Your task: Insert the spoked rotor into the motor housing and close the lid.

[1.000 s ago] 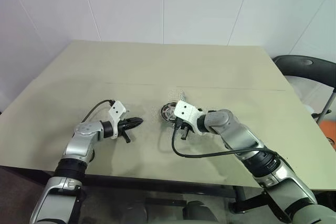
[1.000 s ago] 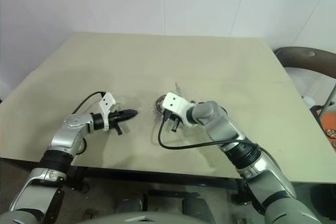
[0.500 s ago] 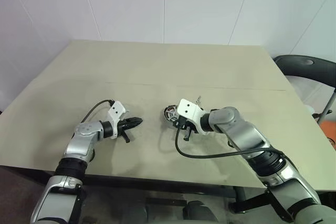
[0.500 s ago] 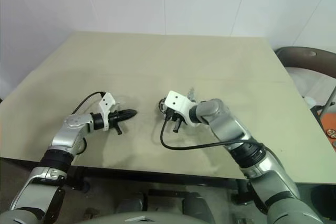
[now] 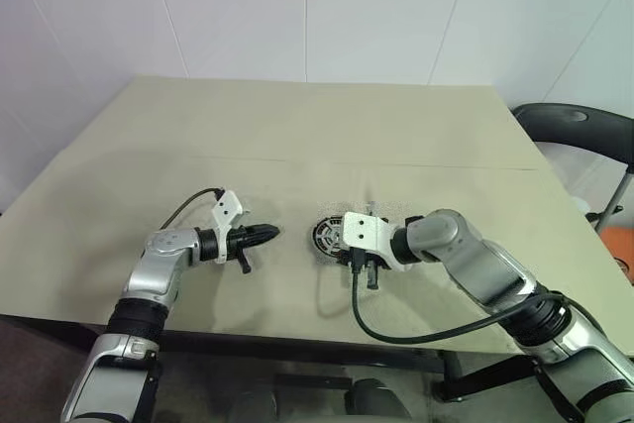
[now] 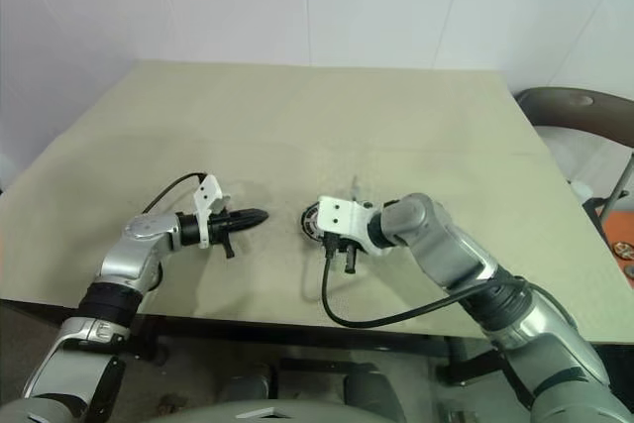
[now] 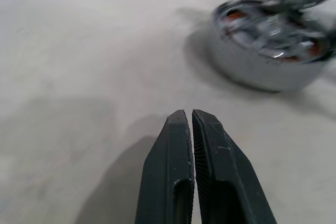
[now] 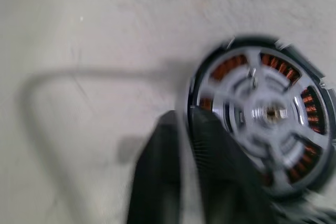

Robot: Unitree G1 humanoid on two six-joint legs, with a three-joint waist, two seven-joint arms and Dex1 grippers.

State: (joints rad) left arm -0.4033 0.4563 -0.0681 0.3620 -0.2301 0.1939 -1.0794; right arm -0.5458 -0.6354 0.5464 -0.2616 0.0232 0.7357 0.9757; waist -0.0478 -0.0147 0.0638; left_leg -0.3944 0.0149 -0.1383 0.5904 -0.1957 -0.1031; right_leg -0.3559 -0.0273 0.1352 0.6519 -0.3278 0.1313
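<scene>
You are looking at the spoked rotor (image 8: 268, 114) sitting inside the motor housing (image 5: 329, 237) mid-table; the lid is remaining. Left gripper (image 7: 190, 121) is closed and empty; right gripper (image 8: 181, 129) is parting slightly, holding nothing.

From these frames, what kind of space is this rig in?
Likely a lab or office test bench: bare beige table against plain white walls, a black office chair at one side, and a single motor housing as workpiece.

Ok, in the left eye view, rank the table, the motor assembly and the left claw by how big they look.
1. Table, largest by far.
2. The left claw.
3. Motor housing with the spoked rotor on it, smallest.
</scene>
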